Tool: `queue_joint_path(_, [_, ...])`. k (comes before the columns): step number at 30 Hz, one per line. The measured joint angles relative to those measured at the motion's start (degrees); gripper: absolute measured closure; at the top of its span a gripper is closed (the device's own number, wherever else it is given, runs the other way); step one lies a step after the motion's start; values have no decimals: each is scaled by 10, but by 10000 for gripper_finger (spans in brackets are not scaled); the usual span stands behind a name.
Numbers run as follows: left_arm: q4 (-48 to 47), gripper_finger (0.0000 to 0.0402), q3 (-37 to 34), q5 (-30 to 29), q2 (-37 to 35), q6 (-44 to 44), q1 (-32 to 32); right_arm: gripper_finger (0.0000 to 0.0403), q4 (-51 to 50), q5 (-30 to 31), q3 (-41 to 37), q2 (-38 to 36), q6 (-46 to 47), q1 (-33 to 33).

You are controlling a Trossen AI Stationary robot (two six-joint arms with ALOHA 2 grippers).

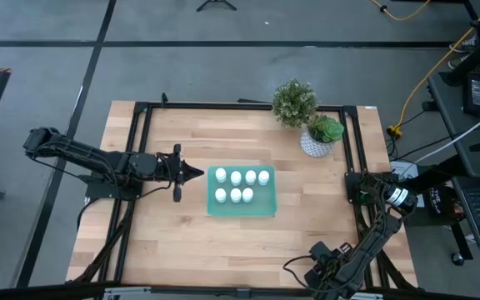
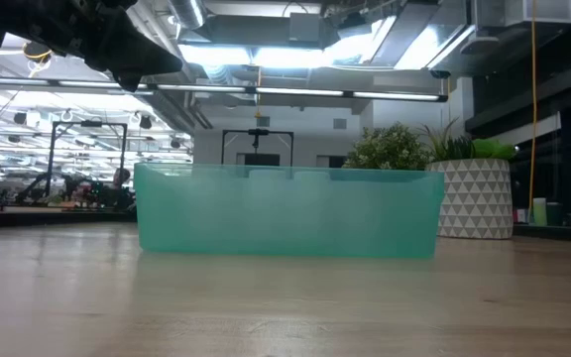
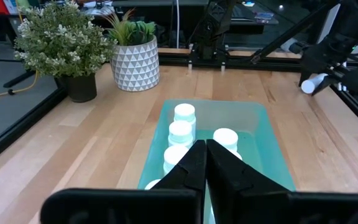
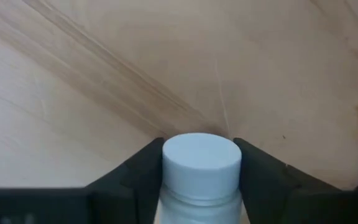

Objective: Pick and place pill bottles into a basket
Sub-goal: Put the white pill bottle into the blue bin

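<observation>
The teal tray point(image 1: 240, 205) lies at the table's middle with several white pill bottles point(image 1: 237, 177) standing in it in two rows; they also show in the left wrist view point(image 3: 184, 115). My left gripper point(image 1: 197, 172) is shut and empty, just left of the tray and above the table. My right gripper point(image 1: 322, 265) is near the table's near right corner, shut on one more white pill bottle point(image 4: 201, 165). That bottle also shows far off in the left wrist view point(image 3: 312, 83). In the low view the tray's wall point(image 2: 285, 213) hides the bottles. My right gripper pinches the pill bottle between its two fingers point(image 4: 138, 177), which lie on the bottle's sides at and just below the cap point(image 4: 201, 155). The bottle lies across the fingers, its cap pointing sideways. In the left wrist view it is still on the table.
A white patterned plant pot point(image 1: 317, 143) and a dark pot with a bushy plant point(image 1: 294, 104) stand at the far right, behind the tray. A black frame point(image 1: 140, 112) runs along the table's left, far and right sides. Bare wood lies on the near side of the tray.
</observation>
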Motion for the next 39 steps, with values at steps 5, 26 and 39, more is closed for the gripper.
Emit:
queue_joint_path(5, [0, 393, 0, 0, 0, 0, 0, 247, 0, -1, 0, 0, 0, 0])
queue_joint_path(26, [0, 398, 0, 0, 0, 0, 0, 248, -8, 155, 38, -27, -72, 0])
queue_joint_path(39, [0, 397, 0, 0, 0, 0, 0, 248, -24, 295, 39, -78, -214, -28])
